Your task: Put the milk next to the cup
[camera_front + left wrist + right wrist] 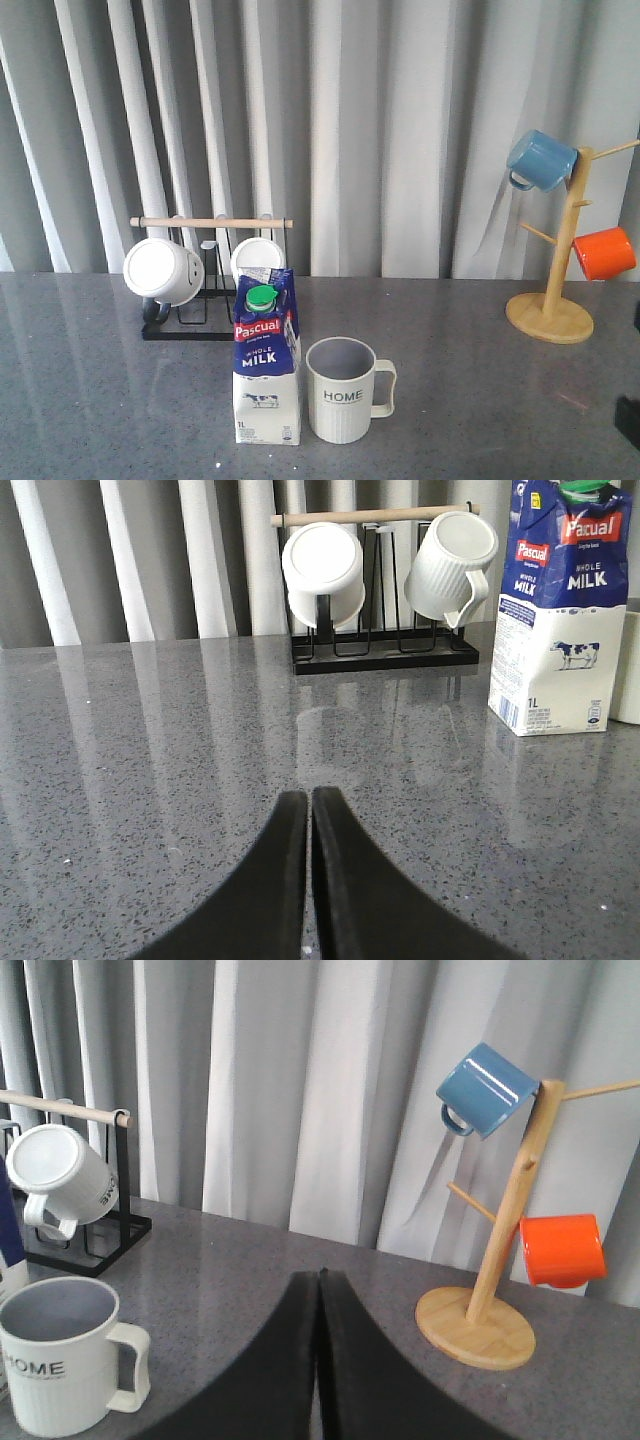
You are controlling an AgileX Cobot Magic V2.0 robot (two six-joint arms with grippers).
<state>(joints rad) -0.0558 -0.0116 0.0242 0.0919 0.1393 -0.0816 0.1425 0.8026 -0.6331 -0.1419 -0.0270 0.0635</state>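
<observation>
While both my left gripper (308,805) and right gripper (318,1285) sit pinched closed on nothing, I see the milk (266,362) upright just beside the cup (343,390), probably heavy, best squeezed gently mid-body.

Milk and cup side by side

The milk (267,360) stands upright at 9 o'clock of the cup (342,391), just beside it on the surface (480,400).
</observation>
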